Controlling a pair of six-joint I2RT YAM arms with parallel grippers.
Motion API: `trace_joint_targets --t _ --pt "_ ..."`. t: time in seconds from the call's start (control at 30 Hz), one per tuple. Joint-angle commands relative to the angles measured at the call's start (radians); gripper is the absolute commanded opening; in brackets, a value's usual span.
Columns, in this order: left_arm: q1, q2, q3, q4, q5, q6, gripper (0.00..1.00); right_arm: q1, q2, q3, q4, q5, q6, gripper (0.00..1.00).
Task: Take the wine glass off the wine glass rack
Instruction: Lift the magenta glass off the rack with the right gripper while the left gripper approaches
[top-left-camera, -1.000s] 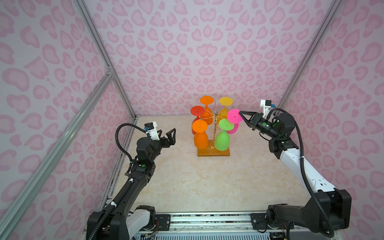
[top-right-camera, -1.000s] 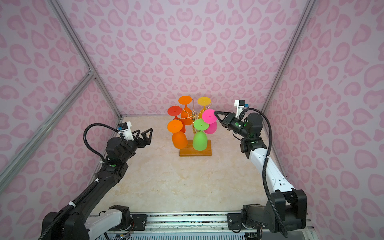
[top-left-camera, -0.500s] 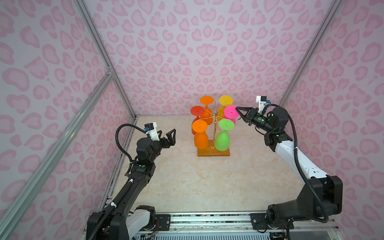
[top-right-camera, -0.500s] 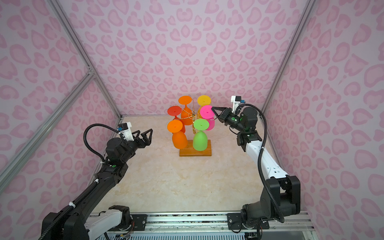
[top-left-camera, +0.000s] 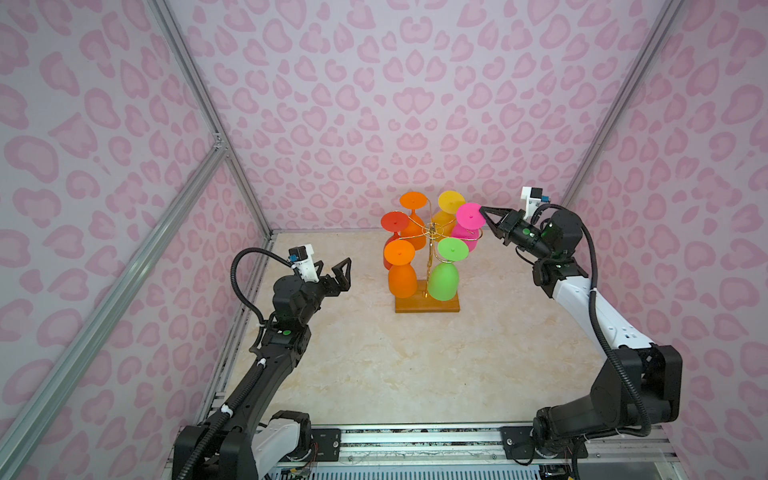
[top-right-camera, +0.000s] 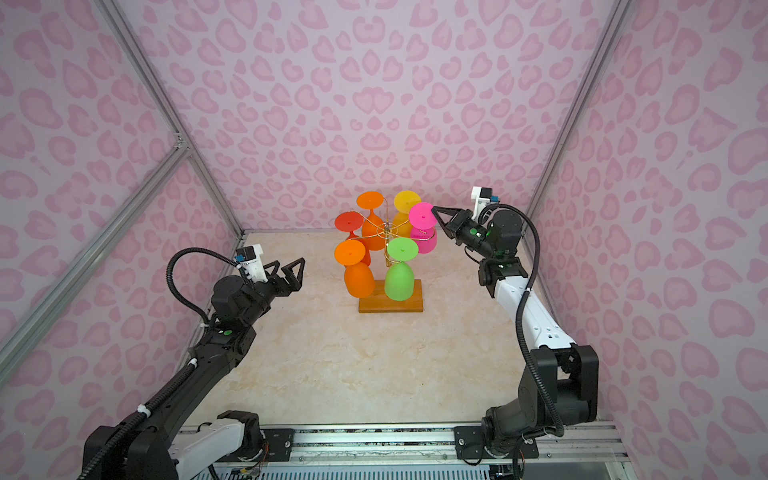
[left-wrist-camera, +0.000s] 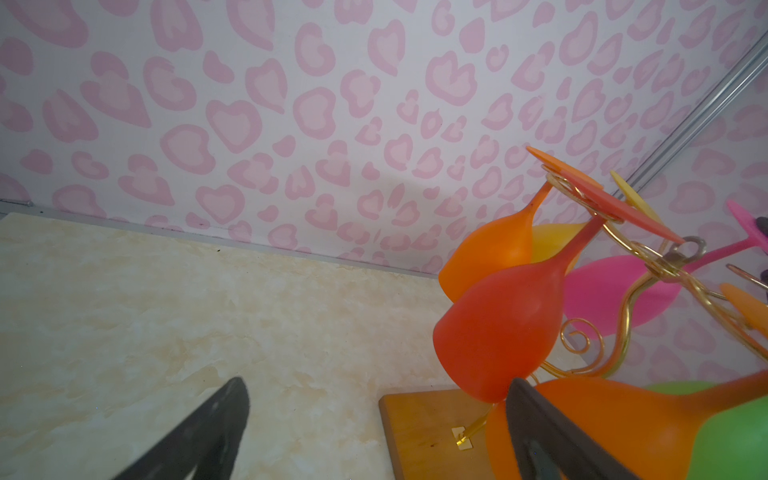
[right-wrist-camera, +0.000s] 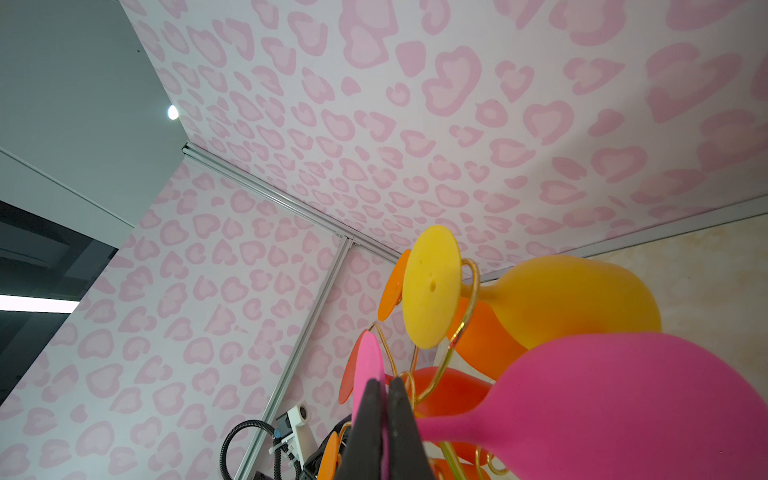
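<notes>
Right gripper (top-left-camera: 482, 210), clamped on the foot rim of the pink wine glass (top-left-camera: 468, 216), has moved level at the right side of the wine glass rack (top-left-camera: 428, 305), glass not yet clear of its wire arm, I judge; left gripper (top-left-camera: 334, 262) waits spread wide, well left of the rack

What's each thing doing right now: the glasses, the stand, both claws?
wine glass rack, upright on its wooden base.
pink glass, upside down, foot edge pinched.
green glass, hanging upside down on the rack.
front orange glass, hanging upside down.
red glass, hanging upside down.
back orange glass, hanging upside down.
yellow glass, hanging upside down.
right gripper, shut on the pink glass's foot.
left gripper, open, empty, apart from the rack.
</notes>
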Motion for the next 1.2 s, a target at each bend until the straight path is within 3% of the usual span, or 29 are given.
trace_joint_targets --t 0.0,0.43,0.77,1.0,1.17 --pt "0.001 -0.003 -0.002 -0.003 0.002 0.005 0.98 -0.014 -0.013 -0.008 0.067 0.001 0.009 0.0" --pt "0.0 -0.037 0.01 -0.019 0.007 0.003 0.98 -0.132 -0.159 -0.066 0.042 0.028 -0.007 0.0" --pt "0.0 -0.063 0.043 -0.017 0.05 -0.026 0.98 -0.164 -0.331 0.013 -0.137 0.096 -0.137 0.0" --pt "0.0 -0.091 0.09 -0.006 0.121 -0.075 0.98 -0.144 -0.384 0.006 0.029 0.102 -0.048 0.0" --pt "0.001 -0.08 0.161 0.015 0.263 -0.125 0.98 -0.05 -0.378 0.015 0.116 0.112 -0.032 0.0"
